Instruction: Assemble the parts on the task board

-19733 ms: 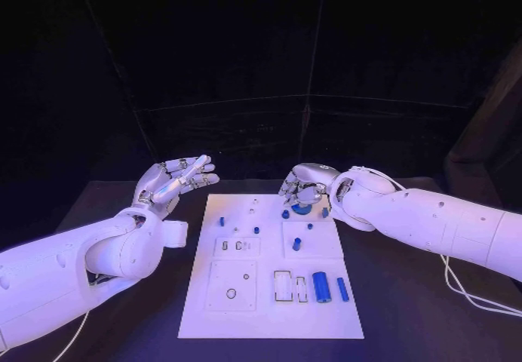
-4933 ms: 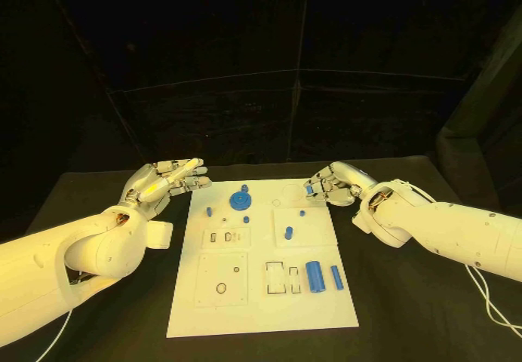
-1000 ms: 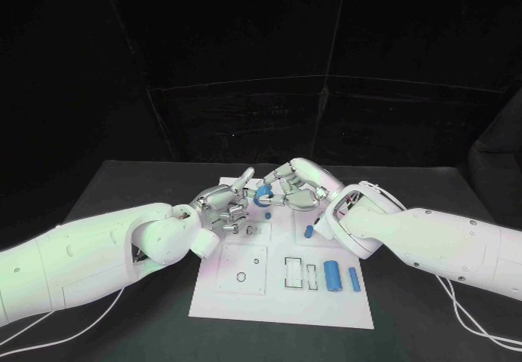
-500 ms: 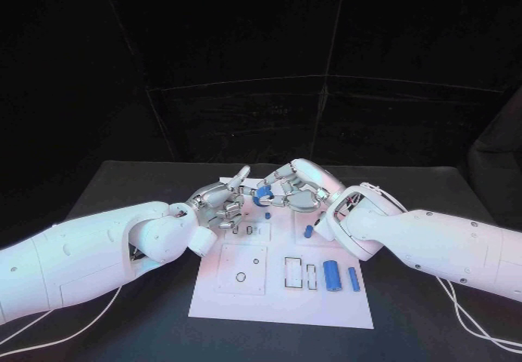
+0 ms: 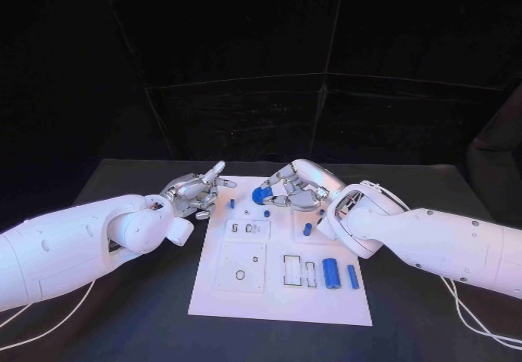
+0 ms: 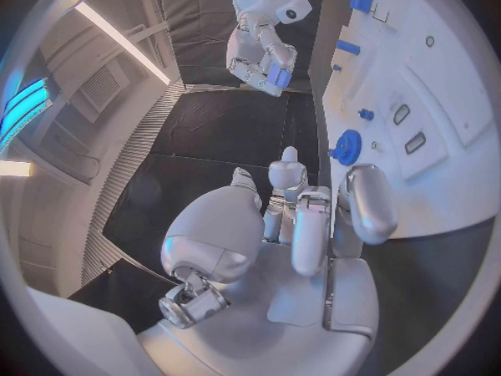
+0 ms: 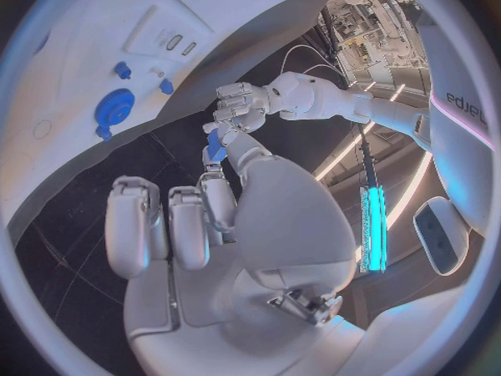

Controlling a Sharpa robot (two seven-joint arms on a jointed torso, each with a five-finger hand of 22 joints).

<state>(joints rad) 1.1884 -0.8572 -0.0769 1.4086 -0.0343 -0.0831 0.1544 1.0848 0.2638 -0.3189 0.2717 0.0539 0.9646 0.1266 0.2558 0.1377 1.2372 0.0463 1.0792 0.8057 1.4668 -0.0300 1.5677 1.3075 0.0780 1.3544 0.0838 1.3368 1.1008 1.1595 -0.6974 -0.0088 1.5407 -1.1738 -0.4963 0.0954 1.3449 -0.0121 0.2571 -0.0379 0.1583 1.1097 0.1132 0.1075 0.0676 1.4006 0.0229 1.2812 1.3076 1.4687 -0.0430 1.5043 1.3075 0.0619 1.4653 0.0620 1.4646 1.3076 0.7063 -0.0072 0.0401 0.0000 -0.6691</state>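
The white task board (image 5: 278, 300) lies mid-table. A blue gear (image 5: 261, 194) sits near its far edge, also seen as the blue gear (image 6: 346, 146) and the gear (image 7: 113, 107) in the wrist views. My right hand (image 5: 298, 186) hovers just right of the gear and pinches a small blue peg (image 7: 214, 146) between thumb and fingertip; the same peg (image 6: 280, 77) shows from the left wrist. My left hand (image 5: 196, 192) hangs beyond the board's far left corner, holding nothing, one finger stretched out and the others loosely bent.
Small blue pegs (image 5: 231, 202) (image 5: 308, 228) stand in the board's far half. A thick blue cylinder (image 5: 330, 273) and a thinner one (image 5: 352, 276) lie at its near right, beside rectangular slots (image 5: 293, 271). Black table (image 5: 120, 302) surrounds the board.
My left hand has drawn back to the left, from next to the right hand over the gear to beyond the board's left edge. The right hand keeps its hold on the peg.
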